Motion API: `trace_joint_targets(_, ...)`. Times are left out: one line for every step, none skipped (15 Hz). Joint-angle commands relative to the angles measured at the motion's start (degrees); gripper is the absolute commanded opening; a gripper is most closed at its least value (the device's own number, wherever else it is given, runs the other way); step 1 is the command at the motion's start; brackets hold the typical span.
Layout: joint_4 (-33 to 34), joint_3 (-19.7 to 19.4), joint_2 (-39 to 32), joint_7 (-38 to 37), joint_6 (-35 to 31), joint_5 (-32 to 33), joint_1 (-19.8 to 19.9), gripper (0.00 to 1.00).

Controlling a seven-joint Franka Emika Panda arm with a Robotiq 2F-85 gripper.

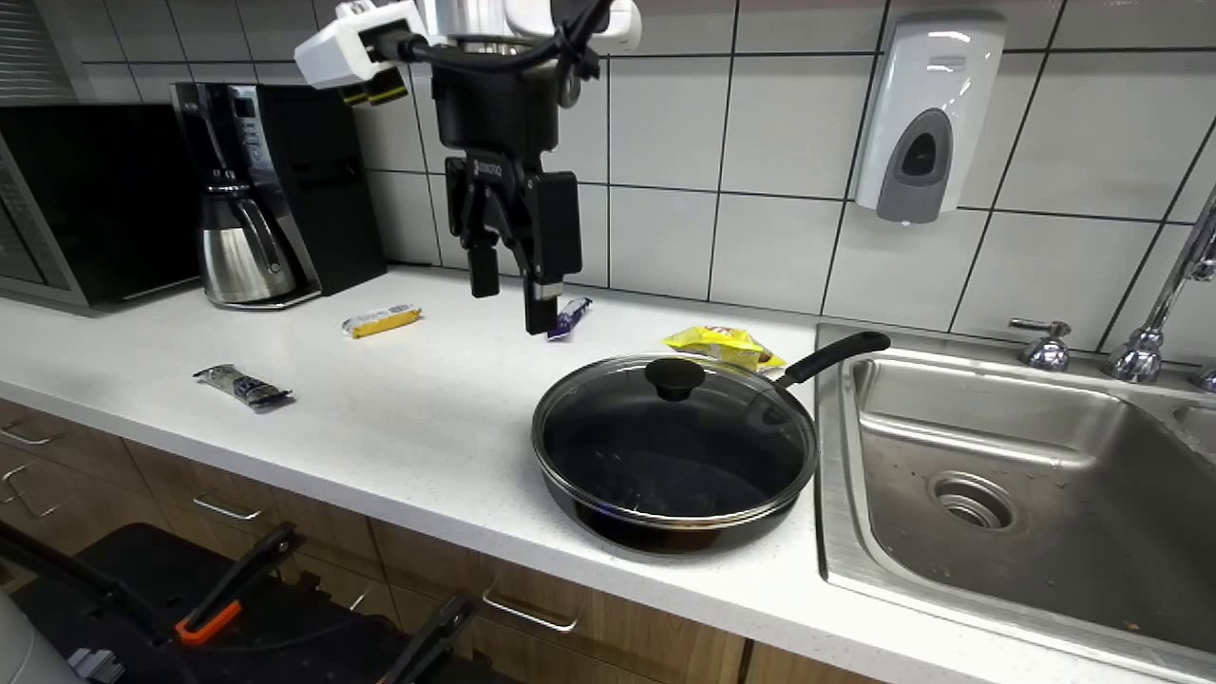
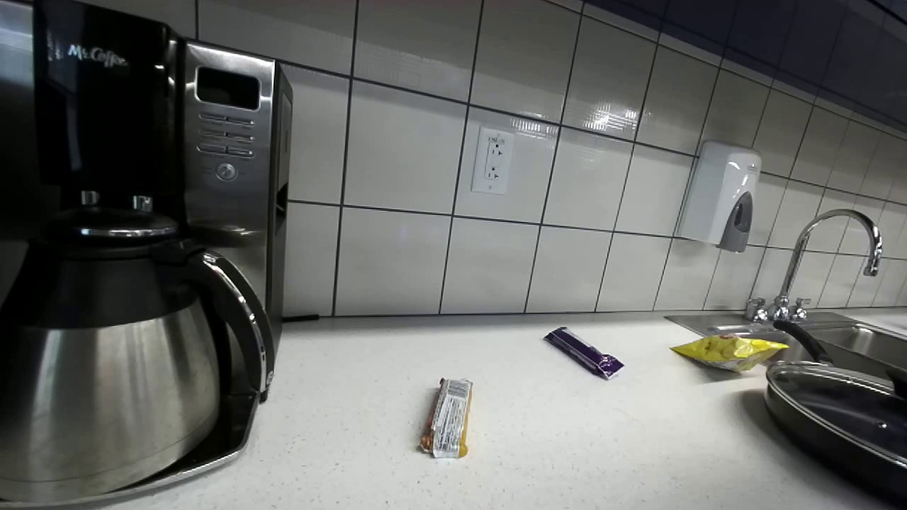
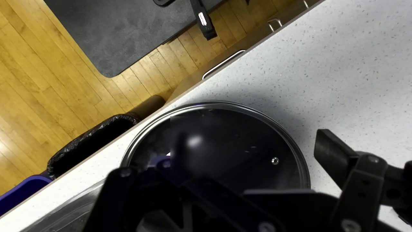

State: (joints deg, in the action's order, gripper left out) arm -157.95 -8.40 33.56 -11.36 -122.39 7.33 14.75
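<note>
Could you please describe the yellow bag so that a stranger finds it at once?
Find the steel sink, then the lidded black pan on the counter beside it. The yellow bag lies between this pan and the tiled wall, near the pan's handle. Though one slim wrapped bar is partly yellow too, only this bag is broad.

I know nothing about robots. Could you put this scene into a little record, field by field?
Gripper: open, holding nothing, up above the counter
Frying pan: black, clear lid on it, next to the sink
Yellow bag: between pan and tiled wall
Lying apart: purple wrapper, yellow-and-white wrapper, dark wrapper
Coffee maker: steel carafe in place
Soap dispenser: mounted on that wall
</note>
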Motion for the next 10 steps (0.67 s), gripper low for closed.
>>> trace_joint_targets(0.1, 0.6, 0.0, 0.3, 0.1, -0.4, 0.6, 1.0)
trace_joint_targets(0.1, 0.6, 0.0, 0.3, 0.1, -0.4, 0.6, 1.0)
trace_joint_targets(0.1, 0.6, 0.0, 0.3, 0.1, -0.4, 0.6, 1.0)
trace_joint_targets(0.1, 0.6, 0.0, 0.3, 0.1, -0.4, 0.6, 1.0)
trace_joint_targets(0.1, 0.6, 0.0, 0.3, 0.1, -0.4, 0.6, 1.0)
trace_joint_targets(0.1, 0.6, 0.0, 0.3, 0.1, -0.4, 0.6, 1.0)
trace_joint_targets(0.0, 0.4, -0.1, 0.6, -0.8, -0.2, 0.7, 1.0)
trace_joint_targets(0.0, -0.1, -0.2, 1.2, -2.6, 0.0, 0.9, 1.0)
trace_joint_targets(0.3, -0.2, -0.5, 1.3, -3.6, 0.5, 1.2, 1.0)
trace_joint_targets(0.5, -0.5, -0.7, 1.9, -5.2, 0.8, 1.4, 1.0)
